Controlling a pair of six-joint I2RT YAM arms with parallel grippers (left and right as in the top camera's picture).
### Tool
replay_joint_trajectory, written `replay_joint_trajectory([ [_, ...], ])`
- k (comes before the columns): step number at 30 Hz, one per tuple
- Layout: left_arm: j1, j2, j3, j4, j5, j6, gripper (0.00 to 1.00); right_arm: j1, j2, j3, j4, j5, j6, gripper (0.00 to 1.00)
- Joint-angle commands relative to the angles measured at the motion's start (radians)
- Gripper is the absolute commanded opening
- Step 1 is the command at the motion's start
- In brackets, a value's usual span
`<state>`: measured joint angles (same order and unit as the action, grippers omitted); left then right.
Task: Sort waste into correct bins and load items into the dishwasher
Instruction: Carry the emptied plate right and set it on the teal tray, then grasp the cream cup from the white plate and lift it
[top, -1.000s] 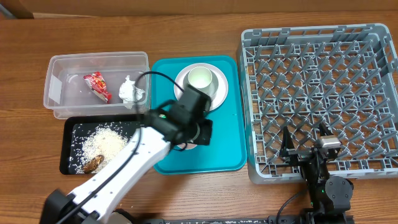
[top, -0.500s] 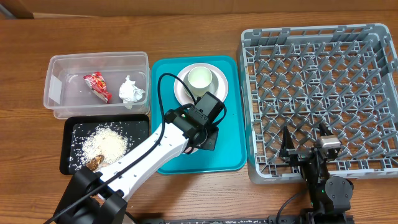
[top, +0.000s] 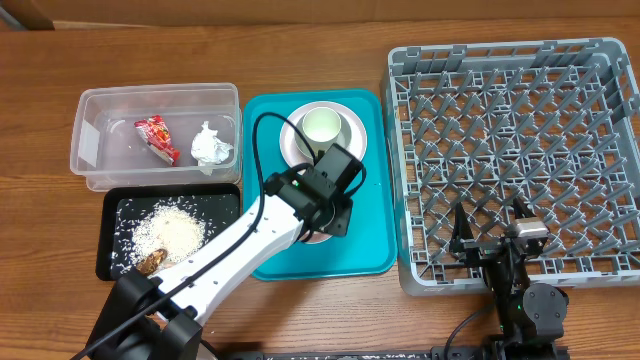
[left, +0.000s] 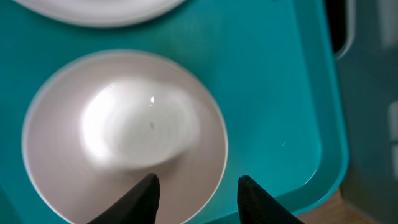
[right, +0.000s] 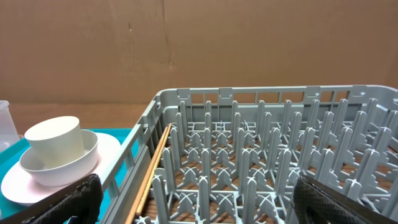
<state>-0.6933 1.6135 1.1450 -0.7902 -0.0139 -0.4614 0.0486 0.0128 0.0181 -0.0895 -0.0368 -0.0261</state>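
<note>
A bare strip of the teal tray (left: 280, 106) is seen between the white bowl (left: 124, 137) and the tray's raised edge. The bowl's rim is placed between the spread fingers of the left gripper (left: 198, 190). Near the bowl, the way is clear. The rack (top: 510, 150) is filled with upright pegs, and a wooden stick (right: 151, 165) is leaned along its wall next to the tray.

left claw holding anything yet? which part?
Nothing is held. The left claw is open, with one finger over the white bowl and the other outside its rim, not closed. The right claw is open and empty.
</note>
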Motion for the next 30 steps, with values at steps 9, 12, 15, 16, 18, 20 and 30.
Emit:
replay_joint_trajectory([
  [9, 0.215, 0.002, 0.298, 0.105, -0.056, 0.020, 0.42, 0.006, -0.010, -0.010, 0.008, 0.001, 0.000, 1.00],
  [12, 0.263, 0.021, 0.298, 0.172, -0.056, 0.008, 0.41, 0.006, -0.010, -0.010, 0.008, 0.001, 0.000, 1.00],
  [15, 0.289, 0.066, 0.298, 0.210, -0.045, -0.018, 0.42, 0.006, -0.010, -0.010, 0.008, 0.001, 0.000, 1.00],
  [16, 0.293, 0.085, 0.298, 0.219, -0.042, -0.018, 0.42, 0.006, -0.010, -0.010, 0.008, 0.001, 0.000, 1.00],
  [18, 0.295, 0.127, 0.298, 0.232, -0.042, -0.018, 0.42, 0.006, -0.010, -0.010, 0.008, 0.001, 0.000, 1.00],
  [20, 0.295, 0.172, 0.298, 0.245, -0.037, -0.018, 0.42, 0.006, -0.010, -0.010, 0.008, 0.001, 0.000, 1.00],
  [30, 0.295, 0.329, 0.298, 0.256, -0.008, -0.019, 0.37, 0.006, -0.010, -0.010, 0.008, 0.001, -0.001, 1.00],
])
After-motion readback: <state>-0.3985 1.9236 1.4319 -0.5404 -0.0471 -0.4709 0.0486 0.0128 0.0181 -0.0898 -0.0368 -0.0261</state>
